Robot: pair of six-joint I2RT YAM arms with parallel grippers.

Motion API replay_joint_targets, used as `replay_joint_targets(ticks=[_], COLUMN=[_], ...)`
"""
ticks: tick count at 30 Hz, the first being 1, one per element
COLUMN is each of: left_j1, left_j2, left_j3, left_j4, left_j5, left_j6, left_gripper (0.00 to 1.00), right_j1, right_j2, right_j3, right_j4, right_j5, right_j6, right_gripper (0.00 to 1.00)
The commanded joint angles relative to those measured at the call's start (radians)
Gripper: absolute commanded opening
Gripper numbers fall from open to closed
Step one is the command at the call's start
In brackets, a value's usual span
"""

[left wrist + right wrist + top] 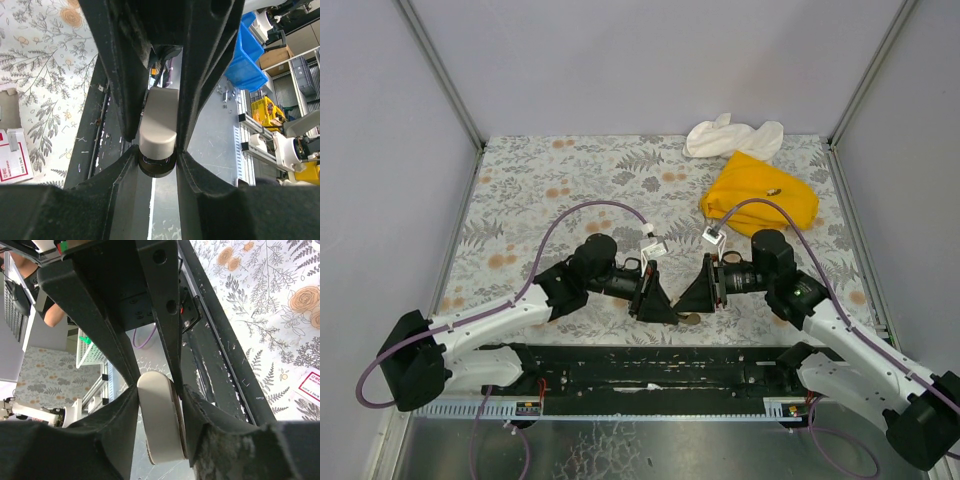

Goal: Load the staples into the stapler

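From above, both arms reach in toward each other well above the near edge of the floral worktop [570, 190]. The left end effector [655, 298] and the right end effector [701, 292] almost meet nose to nose. A small tan bit peeks out below them, and I take it for the stapler [691, 318]. A yellow cloth [760, 195] and a white cloth [730, 135] lie together at the far right. I can't find the staples from up here.

From the left wrist, the left end effector is clenched on the stapler's rounded beige end, with its dark fingers [200, 100] tight against both sides. The staples [15, 160] sit on the worktop at the left edge of this view. They are a pink and white box with a tan piece just beyond it, apart from everything else.

From the right wrist, the stapler stands edge-on between the right fingers [160, 315]. Both look to be touching its flanks, so I'd call that a grasp too. A corner of the box label shows at the far right, on the worktop.

My worry is two grips on one small, smooth body. If the arms pull or twist unevenly to open it, it could pop out of one grip and fall by the black rail [220, 355] at the worktop's edge. With both end effectors busy, neither is free to fetch the staples.
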Motion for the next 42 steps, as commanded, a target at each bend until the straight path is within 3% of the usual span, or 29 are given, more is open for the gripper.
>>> replay_joint_targets(ticks=[1, 5, 9, 15, 24, 42], left_j1=[0.004, 0.006, 0.006, 0.006, 0.01, 0.014], left_j2=[0.0, -0.001, -0.019, -0.06, -0.119, -0.127], left_j3=[0.036, 0.033, 0.017, -0.034, -0.08, -0.115], left_j4=[0.029, 0.021, 0.005, 0.034, 0.047, 0.061], left_j5=[0.029, 0.019, -0.011, -0.053, -0.115, -0.09], left_j6=[0.013, 0.017, 0.025, -0.009, -0.031, -0.02], left_gripper=[0.0, 0.0, 0.0, 0.0, 0.0, 0.0], right_j1=[0.028, 0.03, 0.03, 0.029, 0.029, 0.029], right_j2=[0.009, -0.017, -0.082, -0.158, -0.188, -0.247], right_j3=[0.034, 0.032, 0.012, 0.006, 0.061, 0.136], right_j4=[0.045, 0.023, 0.042, 0.016, 0.054, -0.043], right_j5=[0.006, 0.044, 0.135, 0.321, 0.356, 0.444], right_j6=[-0.009, -0.026, -0.004, 0.01, 0.024, 0.03], right_gripper=[0.42, 0.16, 0.08, 0.05, 0.04, 0.04])
